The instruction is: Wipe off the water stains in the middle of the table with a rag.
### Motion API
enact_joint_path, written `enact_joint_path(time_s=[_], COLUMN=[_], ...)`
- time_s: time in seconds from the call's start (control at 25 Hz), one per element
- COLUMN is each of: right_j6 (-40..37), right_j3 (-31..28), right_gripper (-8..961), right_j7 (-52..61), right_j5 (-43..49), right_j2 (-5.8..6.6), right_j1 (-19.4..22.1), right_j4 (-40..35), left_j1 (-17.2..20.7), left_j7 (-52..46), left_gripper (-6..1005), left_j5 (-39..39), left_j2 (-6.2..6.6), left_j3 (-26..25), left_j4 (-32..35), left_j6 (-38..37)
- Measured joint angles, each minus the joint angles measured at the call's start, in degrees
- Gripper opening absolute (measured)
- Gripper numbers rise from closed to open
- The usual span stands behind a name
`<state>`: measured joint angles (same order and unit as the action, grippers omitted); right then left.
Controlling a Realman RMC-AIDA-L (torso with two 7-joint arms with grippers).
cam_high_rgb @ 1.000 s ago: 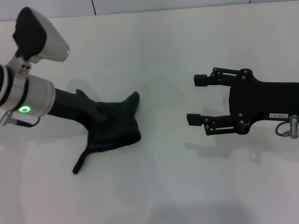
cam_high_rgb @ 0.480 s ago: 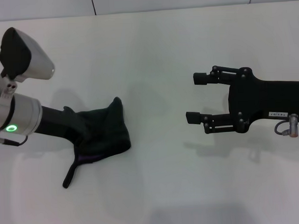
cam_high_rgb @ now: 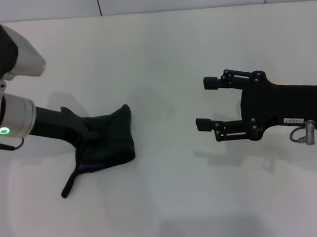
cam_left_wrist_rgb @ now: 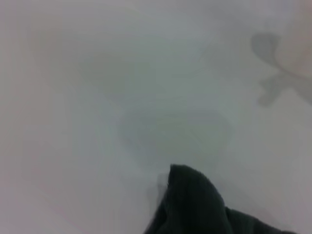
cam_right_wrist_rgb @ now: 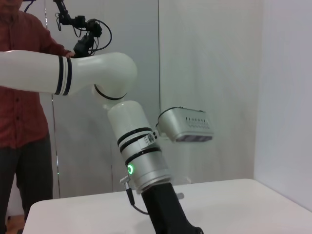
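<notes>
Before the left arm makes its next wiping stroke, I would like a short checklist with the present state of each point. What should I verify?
1. Rag is under the left gripper and lies on the table: ok.
2. Grip of the left gripper on the rag: cannot tell, the cloth covers its fingers.
3. Water stains visible on the table, to aim the stroke: not ok, none shows in the head view or the left wrist view.
4. Right gripper is apart from the rag, to the right, open and holding nothing: ok.
5. Rag's thin tail trails loose on the table beside the left arm; might catch: cannot tell.
</notes>
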<state>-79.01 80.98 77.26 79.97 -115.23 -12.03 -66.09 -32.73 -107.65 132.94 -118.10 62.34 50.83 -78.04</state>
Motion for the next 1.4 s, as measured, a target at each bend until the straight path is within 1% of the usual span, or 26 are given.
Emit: enact_joint_path(time_s=[0.08,0.24,0.4,0.52,0.64,0.72,0.8,0.84,0.96,1.04,1.28,1.4], right_j6=[0.0,0.0,0.0,0.0,0.0,0.0,0.1,0.2,0.4,0.6,0.7,0.2], right_j3=[0.0,-0.1,-0.1,-0.3,-0.4,-0.4,-0.5,-0.6,-0.7,-1.0,-3.2,-5.3], right_gripper=[824,824,824,824,824,824,824,824,824,824,824,825], right_j7=[0.0,0.0,0.0,0.0,0.0,0.1,0.3,0.3,0.4,0.5,1.3,3.0], right_j5=[0.0,0.0,0.0,-0.2,-0.5,-0.5,-0.6,-0.6,-0.6,-0.6,0.4,2.4], right_j2=[0.0,0.0,0.0,0.0,0.01,0.0,0.0,0.01,0.0,0.0,0.14,0.28], right_j1=[0.0,0.0,0.0,0.0,0.0,0.0,0.0,0.0,0.0,-0.1,-0.6,-1.0], right_j4=[0.0,0.0,0.0,-0.1,-0.1,-0.1,0.0,0.0,0.0,0.0,0.1,0.1], left_j1=[-0.2,0.1,0.2,0.8,3.1,4.9,6.1,6.6,7.6,8.1,8.6,8.6], left_j7=[0.0,-0.4,-0.7,0.2,3.1,4.3,5.5,6.3,9.1,10.5,12.7,13.2], left_gripper=[43,203,396,477,557,611,665,692,807,883,884,883], left_j5=[-0.1,-0.2,-0.1,-0.6,-2.6,-4.9,-7.7,-9.2,-13.2,-14.9,-16.4,-16.5], left_j2=[-0.02,-0.25,-0.34,-0.27,-0.37,0.01,0.75,1.26,2.17,2.46,3.74,4.24], left_j3=[-1.0,-1.8,-2.5,-5.1,-8.7,-10.5,-12.3,-13.4,-16.8,-18.0,-17.7,-16.6], left_j4=[0.2,2.1,3.5,5.9,10.3,13.4,14.8,15.0,14.8,14.8,14.4,14.2], left_j6=[-0.6,-1.6,-4.0,-7.1,-11.9,-14.9,-18.4,-20.3,-25.5,-28.3,-34.3,-35.0])
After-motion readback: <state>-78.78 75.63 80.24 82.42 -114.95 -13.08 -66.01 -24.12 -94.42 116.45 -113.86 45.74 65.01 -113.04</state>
